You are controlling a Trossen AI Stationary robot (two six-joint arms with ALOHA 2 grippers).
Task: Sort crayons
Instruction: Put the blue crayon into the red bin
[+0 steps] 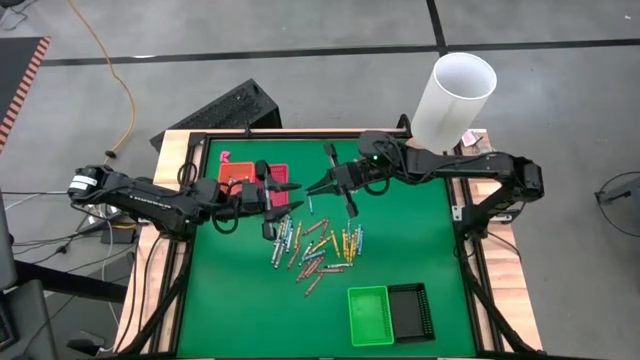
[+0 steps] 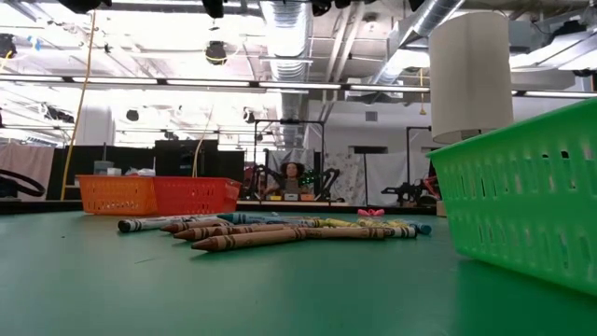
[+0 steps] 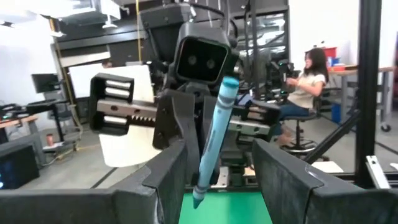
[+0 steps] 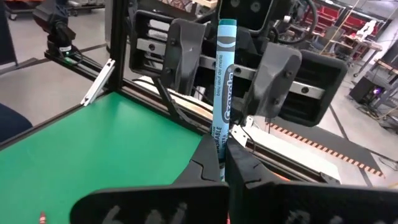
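Observation:
A blue crayon stands nearly upright in the air above the green mat, with my right gripper shut on it. My left gripper faces it from the table's left, open. Its two fingers stand on either side of the crayon with a gap on each side. In the high view the two grippers meet near the mat's far middle, left against right. A pile of loose crayons lies on the mat. Neither gripper shows in the low view. My right gripper pinches the blue crayon's lower part between its two fingers. The fingers come level from the table's right and lie across the crayon. The crayon stands nearly upright, flat end up and pointed tip down, lifted clear of the mat.
A red tray sits at the far left of the mat, with a pink scrap behind it. A green tray and a black tray stand at the near right. A tall white cylinder rises at the far right corner.

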